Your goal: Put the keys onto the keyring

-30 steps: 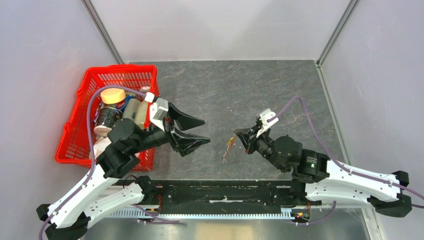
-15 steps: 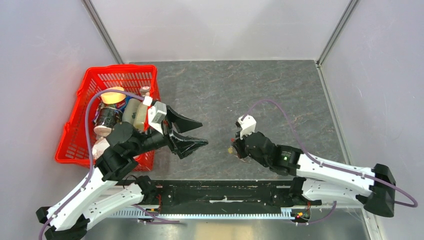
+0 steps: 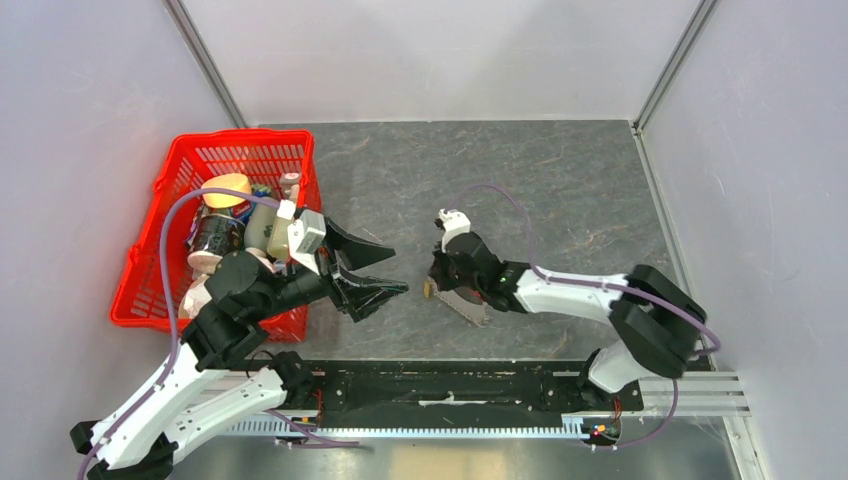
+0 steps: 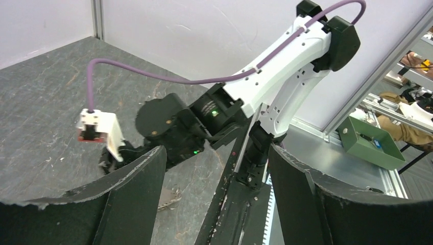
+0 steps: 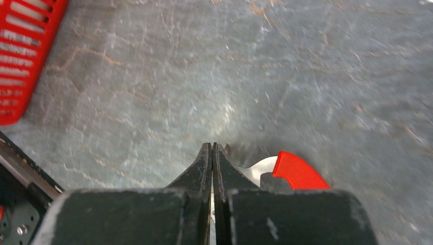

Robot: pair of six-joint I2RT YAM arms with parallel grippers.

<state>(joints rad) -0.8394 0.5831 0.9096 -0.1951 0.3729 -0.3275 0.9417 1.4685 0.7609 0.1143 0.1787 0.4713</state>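
My right gripper (image 3: 431,284) is shut, its tips low over the grey table, left of centre. A tiny gold-coloured piece, seemingly the key (image 3: 428,291), sits right at those tips. In the right wrist view the jaws (image 5: 212,146) are pressed together. The keyring's red tag (image 5: 298,172), with a silvery piece (image 5: 258,167), lies just right of them, partly behind the finger. I cannot tell whether anything is pinched. My left gripper (image 3: 398,270) hangs wide open and empty a short way to the left, facing the right arm (image 4: 173,127).
A red basket (image 3: 245,140) holding bottles and jars stands at the left, under my left arm. The black rail (image 3: 450,385) runs along the near edge. Grey walls close in the table on three sides.
My right arm has swung left and low across the table with its gripper shut. The keyring and the gold piece have shifted left with it. My left gripper has drifted slightly left, still open.
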